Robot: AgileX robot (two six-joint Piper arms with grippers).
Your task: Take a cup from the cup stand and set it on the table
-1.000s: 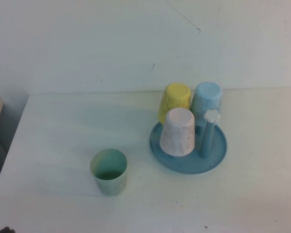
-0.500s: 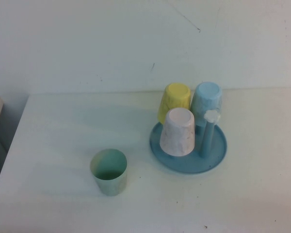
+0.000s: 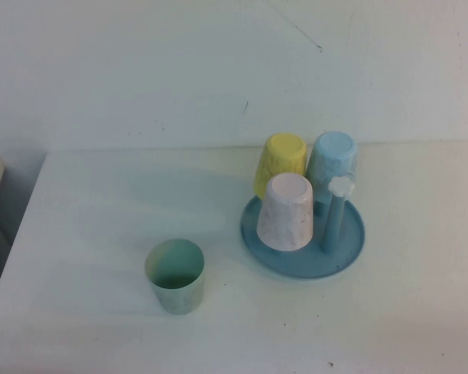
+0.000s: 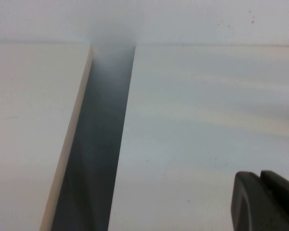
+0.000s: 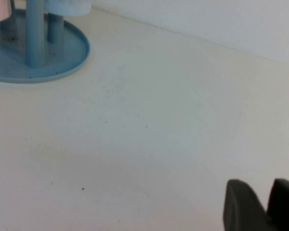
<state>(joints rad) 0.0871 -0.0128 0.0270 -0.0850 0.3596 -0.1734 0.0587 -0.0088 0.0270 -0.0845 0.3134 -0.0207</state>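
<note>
One cup stood upright on the table, left of the cup stand, judged light, rigid, best held by its sides; left gripper and right gripper hung clear, grip indeterminable.

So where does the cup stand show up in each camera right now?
High view: the cup stand sits right of centre on the table, the cup standing apart to its left.
Left wrist view: not in it; only tabletop and the left gripper.
Right wrist view: upper left corner, far from the right gripper.
Shared landmark: the bare blue peg.
</note>
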